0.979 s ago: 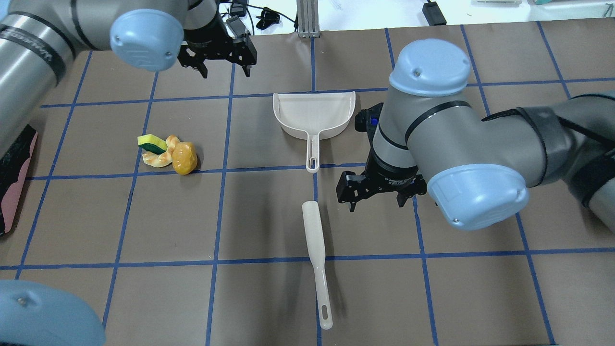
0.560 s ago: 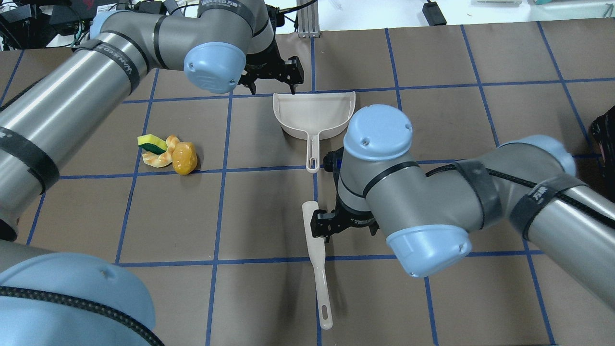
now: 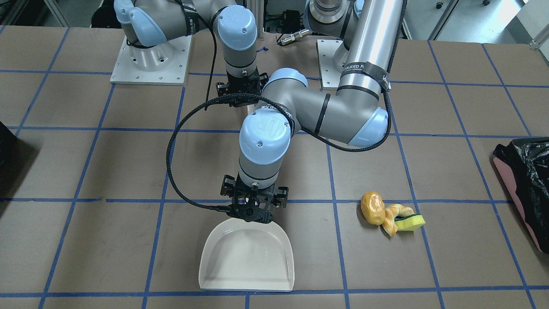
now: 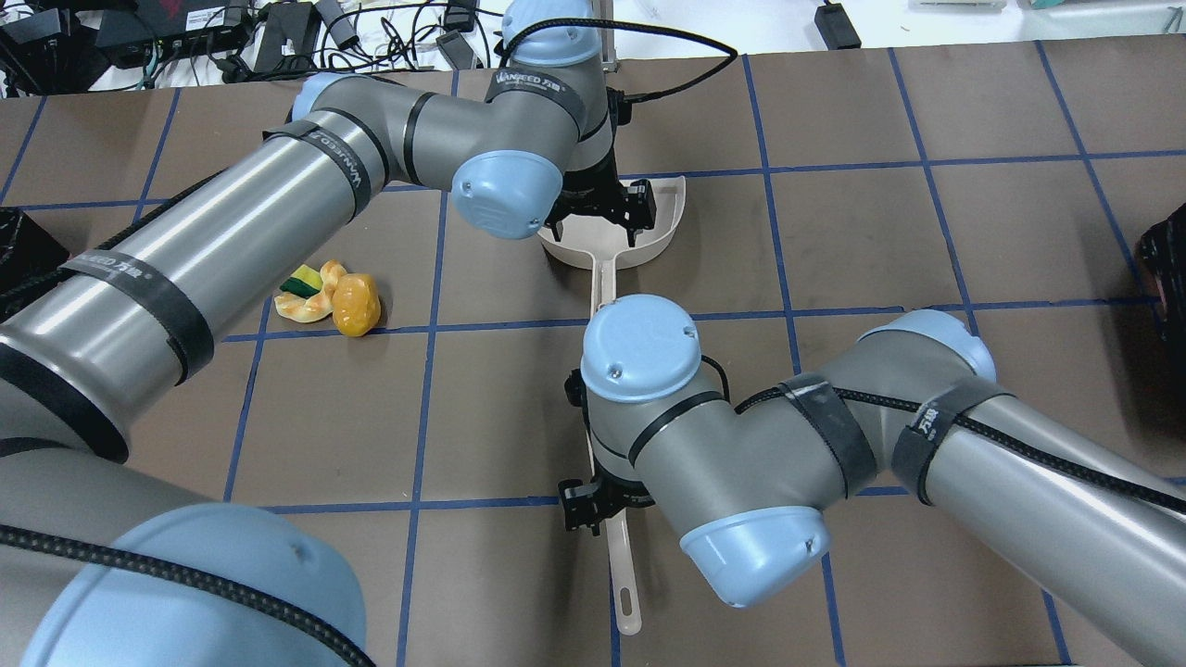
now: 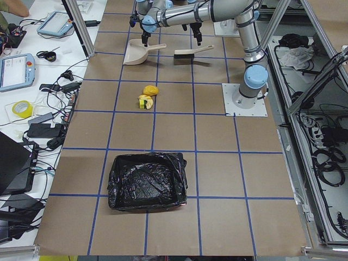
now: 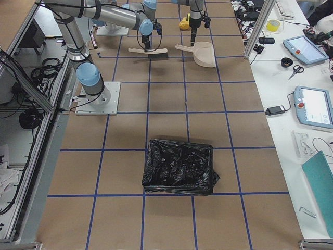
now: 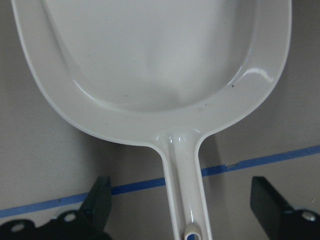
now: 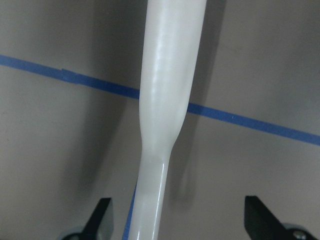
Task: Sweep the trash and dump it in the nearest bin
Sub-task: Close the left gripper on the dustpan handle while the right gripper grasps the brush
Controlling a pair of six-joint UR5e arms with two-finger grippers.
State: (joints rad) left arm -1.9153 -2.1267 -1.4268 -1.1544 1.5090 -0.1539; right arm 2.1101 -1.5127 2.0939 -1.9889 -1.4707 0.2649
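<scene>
1. The left fingers (image 7: 100,197) stand wide apart at the bottom corners of the left wrist view. One is on each side of the white dustpan (image 7: 150,60) handle; neither touches it and they hold nothing
2. In the front-facing view the left arm (image 3: 261,146) hangs upright over the dustpan's handle end, low in the centre of the frame. The pan's mouth points toward the bottom edge
3. The right fingers (image 8: 102,217) are also spread wide at the bottom corners of the right wrist view. The white brush (image 8: 167,75) handle runs up the middle between them, untouched and ungripped
4. In the overhead view the right arm (image 4: 741,463) covers most of the brush; only the handle's end shows at bottom centre
5. The trash (image 4: 329,296) sits left of centre in the overhead view on the brown worktop (image 4: 927,232), well apart from the dustpan. Its three pieces touch: a glossy yellow-brown lump (image 4: 356,304), a tan curled pastry piece (image 4: 306,308) and a yellow-green wedge (image 4: 304,281)
6. The bin (image 3: 512,193) is at the right edge of the front-facing view, pink-sided and lined with a crinkled black bag (image 3: 529,171). The trash lies between it and the dustpan
</scene>
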